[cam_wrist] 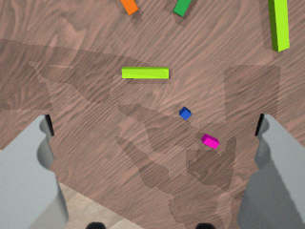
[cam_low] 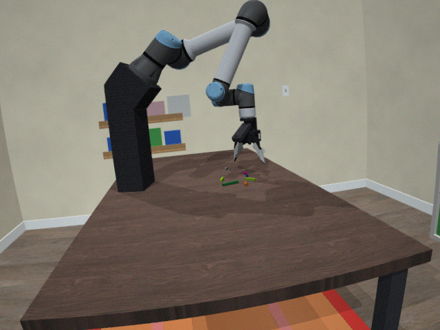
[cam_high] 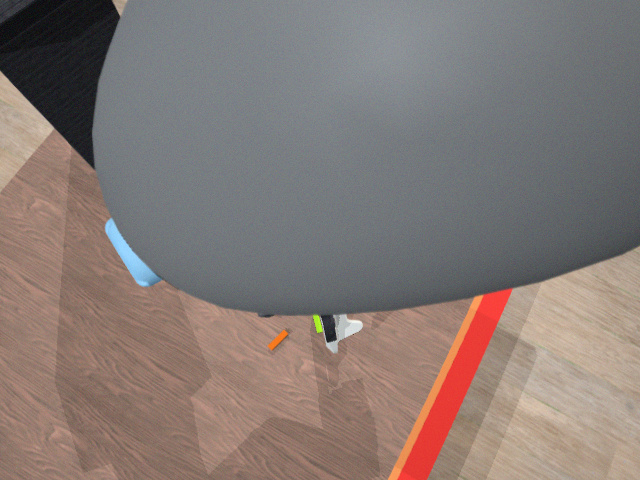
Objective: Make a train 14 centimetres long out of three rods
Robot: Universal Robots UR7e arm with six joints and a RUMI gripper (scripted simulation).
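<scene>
My gripper (cam_low: 249, 161) (cam_wrist: 153, 115) is open and empty, above the table. An orange rod (cam_high: 278, 340) (cam_low: 245, 183) (cam_wrist: 129, 6) and a green rod (cam_low: 229, 183) (cam_wrist: 182, 7) lie apart, cut off at the top of the wrist view. One lime rod (cam_high: 317, 323) (cam_low: 250, 179) (cam_wrist: 145, 72) lies crosswise in the upper middle of that view. Another lime rod (cam_low: 221, 179) (cam_wrist: 279, 24) lies at its upper right. A blue rod (cam_low: 247, 175) (cam_wrist: 185, 113) and a magenta rod (cam_low: 245, 173) (cam_wrist: 210, 141) lie between the finger lines, below them. A small grey rod (cam_low: 225, 168) lies farther back. No rods visibly touch.
The arm's grey housing (cam_high: 361, 155) hides most of the top view. The arm's black pedestal (cam_low: 128, 141) stands at the table's left side. The table (cam_low: 213, 248) has an edge that shows at the lower left of the wrist view.
</scene>
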